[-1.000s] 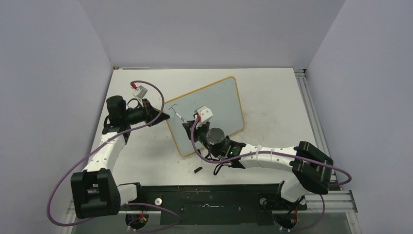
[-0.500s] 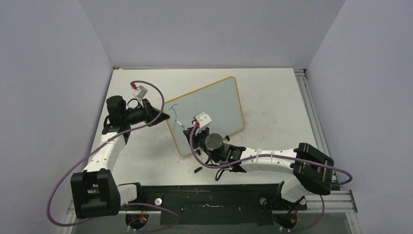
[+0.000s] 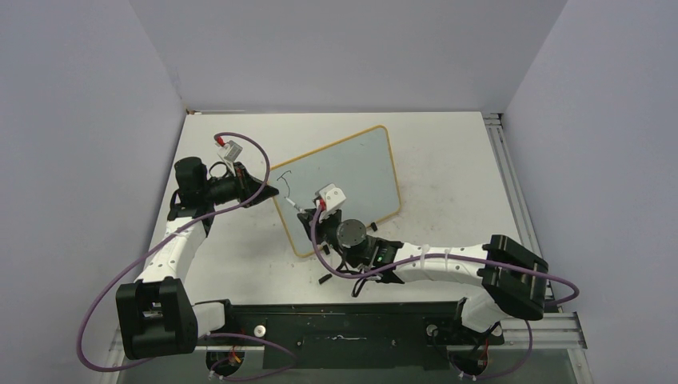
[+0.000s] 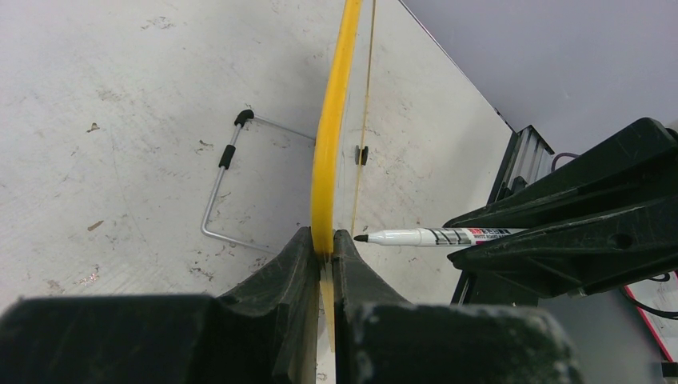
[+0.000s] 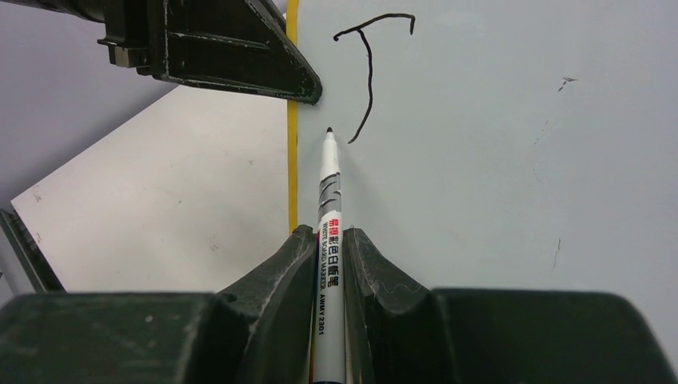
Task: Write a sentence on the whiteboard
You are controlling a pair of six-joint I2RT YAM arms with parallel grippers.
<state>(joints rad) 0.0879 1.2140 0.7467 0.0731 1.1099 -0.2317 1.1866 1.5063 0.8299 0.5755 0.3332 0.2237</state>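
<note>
White tabletop point(image 3: 448, 160) beneath grey walls carries the whiteboard point(image 3: 352, 172), which sits angled between both arms in the overhead view. From the left wrist, the left gripper point(image 4: 322, 240) is clamped tight on the board's yellow frame point(image 4: 334, 136), likely bracing it against pen pressure. From the right wrist, the right gripper point(image 5: 328, 248) pinches a marker point(image 5: 329, 184), its tip just beside the tail of the sentence point(image 5: 369, 72), so far two joined strokes; whether the tip touches the board is unclear.

Plain lavender-grey walls point(image 3: 80, 120), scuffed white tabletop point(image 3: 448, 160), metal rail point(image 3: 512, 184) along right edge
</note>
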